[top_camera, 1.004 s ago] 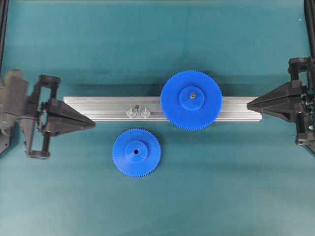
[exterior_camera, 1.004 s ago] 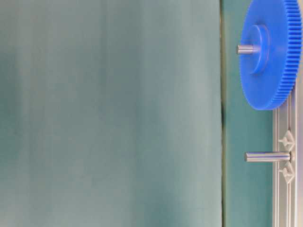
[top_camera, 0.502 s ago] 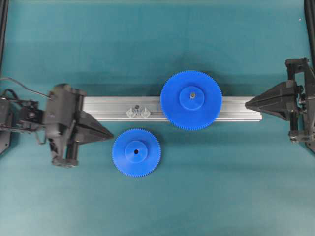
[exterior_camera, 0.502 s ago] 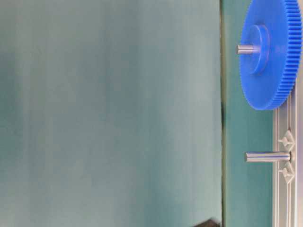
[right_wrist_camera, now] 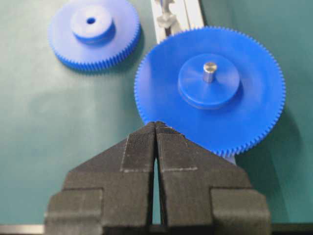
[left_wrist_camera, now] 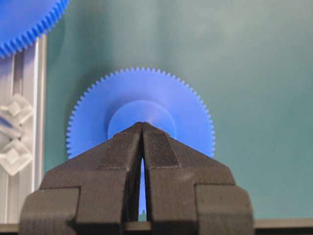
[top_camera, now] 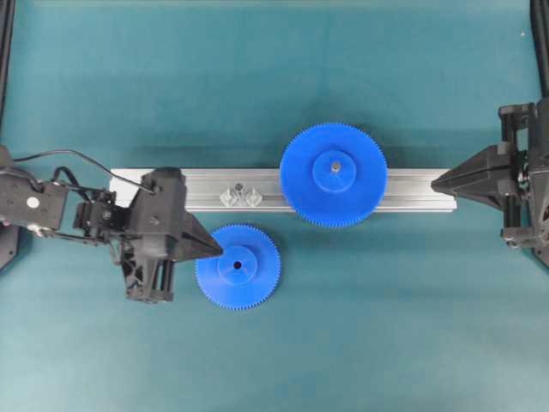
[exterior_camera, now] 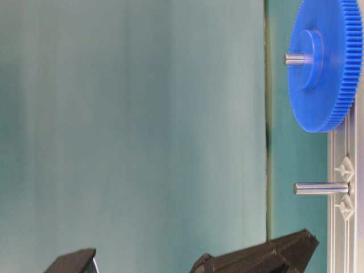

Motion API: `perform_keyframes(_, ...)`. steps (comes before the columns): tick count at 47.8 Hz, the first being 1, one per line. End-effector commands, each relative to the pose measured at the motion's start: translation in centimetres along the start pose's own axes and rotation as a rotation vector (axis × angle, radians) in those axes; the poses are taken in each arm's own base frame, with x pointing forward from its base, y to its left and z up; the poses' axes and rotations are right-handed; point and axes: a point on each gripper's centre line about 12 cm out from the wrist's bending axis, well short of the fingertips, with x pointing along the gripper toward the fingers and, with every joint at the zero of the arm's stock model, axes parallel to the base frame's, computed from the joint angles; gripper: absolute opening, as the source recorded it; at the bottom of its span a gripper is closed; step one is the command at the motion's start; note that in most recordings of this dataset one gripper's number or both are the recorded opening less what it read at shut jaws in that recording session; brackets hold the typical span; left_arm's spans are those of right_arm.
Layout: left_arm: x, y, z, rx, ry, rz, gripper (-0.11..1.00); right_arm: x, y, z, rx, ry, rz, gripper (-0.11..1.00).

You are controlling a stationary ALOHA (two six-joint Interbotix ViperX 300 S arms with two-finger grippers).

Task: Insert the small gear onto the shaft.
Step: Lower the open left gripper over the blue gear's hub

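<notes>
Overhead view. Green desk (top_camera: 274, 77). Grooved bar (top_camera: 206, 189) lying level across mid-frame. Large gear (top_camera: 333, 174) seated on the bar right of centre, grey pin through its hub. Shaft (top_camera: 239, 187) on the bar left of centre, seen end-on, clear facets of its base either side. Small gear (top_camera: 238, 266) flat on the desk just below the bar, lower left of centre, apart from the shaft and from the large gear. Left gripper (top_camera: 219, 251) at mid-left, jaws pressed together to a point, tip over the small gear's left rim; holding nothing. Right gripper (top_camera: 435, 181) at right edge, jaws together, tip at the bar's right end; holding nothing.

Table-level view (scene turned on its side). Large gear at upper right. Shaft at mid-right, jutting left from the bar along the right edge. Left gripper (exterior_camera: 310, 238), dark, at the bottom edge.

Left wrist view. Left gripper in the lower half, jaws meeting at the tip, over the small gear's hub. Bar and shaft base at left edge.

Right wrist view. Right gripper at bottom, jaws meeting. Large gear just beyond the tip. Small gear at upper left.
</notes>
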Motion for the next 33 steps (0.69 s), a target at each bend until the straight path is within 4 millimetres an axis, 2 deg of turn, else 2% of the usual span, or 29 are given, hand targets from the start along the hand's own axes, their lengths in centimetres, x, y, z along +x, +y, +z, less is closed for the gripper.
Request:
perform_keyframes(1,0.1,-0.3,1.5,0.003,-0.024,-0.005,-0.01,0.1,-0.1,0.3,0.011,-0.005,-0.003,0.02)
perform_keyframes(33,3.5,-0.2,2.3,0.0,0.183,0.015,-0.01,0.1,-0.3,-0.1,0.015,0.0,-0.013,0.02)
